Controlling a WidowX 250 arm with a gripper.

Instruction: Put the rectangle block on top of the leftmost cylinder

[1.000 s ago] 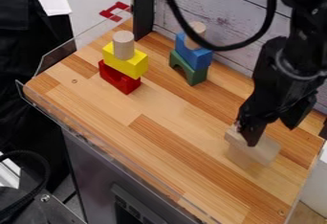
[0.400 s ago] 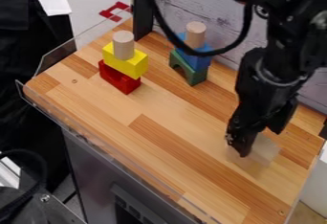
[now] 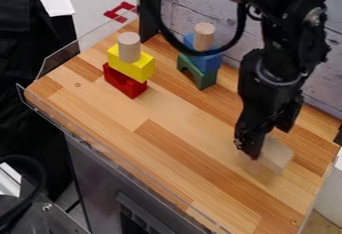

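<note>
See the tool [image 3: 267, 143] low over the desk [image 3: 100, 95]; can't tell if spread or pressed together. Find the pale rectangle block [image 3: 277, 154] just beside the tool, the leftmost cylinder [image 3: 129, 47] well apart from it, upright on a yellow block [image 3: 130, 69] above a red block [image 3: 122, 82].

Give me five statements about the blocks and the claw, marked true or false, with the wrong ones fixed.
1. The left cylinder stands on the yellow block. True.
2. The blue block rests on the green arch. True.
3. The yellow block also rests on the green arch. False: it rests on the red block.
4. The claw is low, beside the pale block. True.
5. The pale block lies on top of the left cylinder. False: it is beside the claw, well away from that cylinder.
</note>
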